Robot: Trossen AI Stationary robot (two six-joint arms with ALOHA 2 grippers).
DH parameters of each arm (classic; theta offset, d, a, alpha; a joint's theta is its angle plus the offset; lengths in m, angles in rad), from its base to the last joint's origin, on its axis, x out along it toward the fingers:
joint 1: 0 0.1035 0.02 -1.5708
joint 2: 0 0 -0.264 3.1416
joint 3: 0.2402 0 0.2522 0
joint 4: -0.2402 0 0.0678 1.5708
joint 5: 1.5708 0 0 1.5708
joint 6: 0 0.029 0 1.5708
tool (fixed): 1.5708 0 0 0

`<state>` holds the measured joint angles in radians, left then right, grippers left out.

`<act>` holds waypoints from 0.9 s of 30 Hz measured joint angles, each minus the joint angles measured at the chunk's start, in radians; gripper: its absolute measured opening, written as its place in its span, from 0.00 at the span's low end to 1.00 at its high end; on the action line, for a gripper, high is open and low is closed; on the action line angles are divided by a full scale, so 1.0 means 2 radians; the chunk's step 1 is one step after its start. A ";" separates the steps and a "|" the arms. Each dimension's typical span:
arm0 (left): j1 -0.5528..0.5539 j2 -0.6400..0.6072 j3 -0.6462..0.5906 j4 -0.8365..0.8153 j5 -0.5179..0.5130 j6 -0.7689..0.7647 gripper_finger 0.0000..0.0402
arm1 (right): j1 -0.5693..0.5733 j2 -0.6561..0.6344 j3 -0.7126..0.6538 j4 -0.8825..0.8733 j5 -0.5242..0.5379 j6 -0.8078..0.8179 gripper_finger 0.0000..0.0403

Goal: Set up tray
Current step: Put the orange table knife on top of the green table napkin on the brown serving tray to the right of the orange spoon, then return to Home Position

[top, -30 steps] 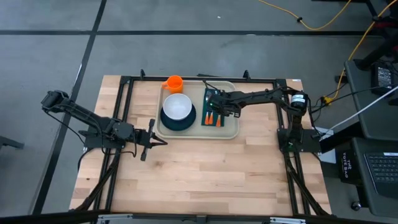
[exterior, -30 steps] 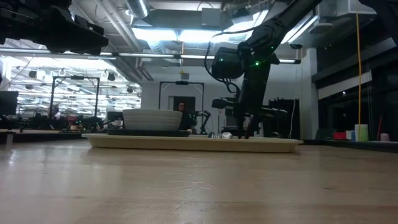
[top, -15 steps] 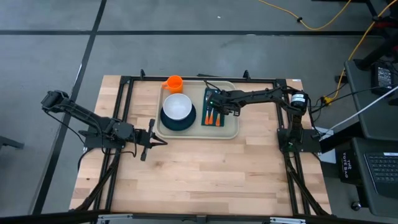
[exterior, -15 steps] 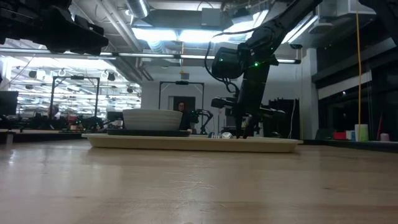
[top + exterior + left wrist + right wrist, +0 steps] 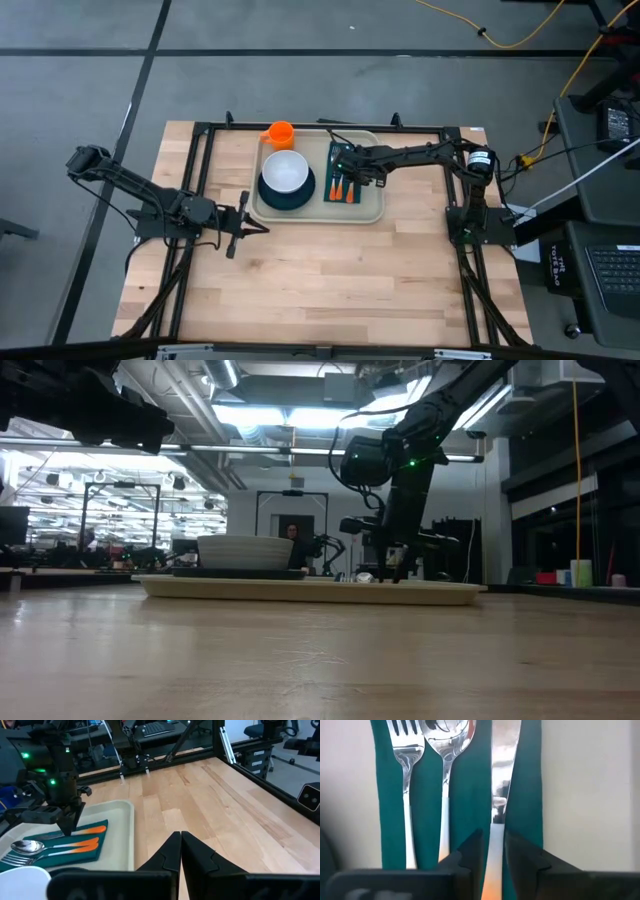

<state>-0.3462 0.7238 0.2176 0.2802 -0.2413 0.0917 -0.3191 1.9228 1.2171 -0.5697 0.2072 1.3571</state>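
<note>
The beige tray (image 5: 372,212) lies at the far middle of the table. On it rest a dark plate (image 5: 268,196) with a white bowl (image 5: 286,171) and a dark green napkin (image 5: 465,795). On the napkin lie a fork (image 5: 405,770), a spoon (image 5: 447,750) and a knife (image 5: 502,780), all with orange handles. My right gripper (image 5: 493,850) points down over the napkin, slightly open, one finger on each side of the knife's handle. My left gripper (image 5: 180,837) waits shut above the bare wood, left of the tray.
An orange cup (image 5: 280,133) stands on the tray's far left corner. A black frame (image 5: 205,160) runs along the table's left, far and right sides. Bare wood (image 5: 330,280) stretches from the tray to the near edge.
</note>
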 joint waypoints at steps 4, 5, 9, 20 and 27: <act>0.000 0.000 0.000 0.000 0.000 0.000 0.02 | 0.000 0.000 0.000 0.000 -0.004 -0.001 0.26; 0.000 0.000 0.000 0.000 0.000 0.000 0.02 | 0.000 0.000 0.000 0.000 -0.004 -0.001 0.27; 0.000 0.000 0.000 0.000 0.000 0.000 0.01 | 0.000 0.000 0.000 0.000 -0.004 -0.005 0.26; 0.000 0.000 0.000 0.000 0.000 0.000 0.01 | -0.003 -0.030 0.000 -0.019 -0.036 -0.039 0.25; 0.000 0.000 0.000 -0.009 0.000 0.000 0.01 | -0.001 -0.062 0.000 -0.045 -0.023 -0.070 0.25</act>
<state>-0.3462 0.7235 0.2176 0.2619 -0.2413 0.0915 -0.3213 1.7992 1.2171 -0.6589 0.1608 1.2164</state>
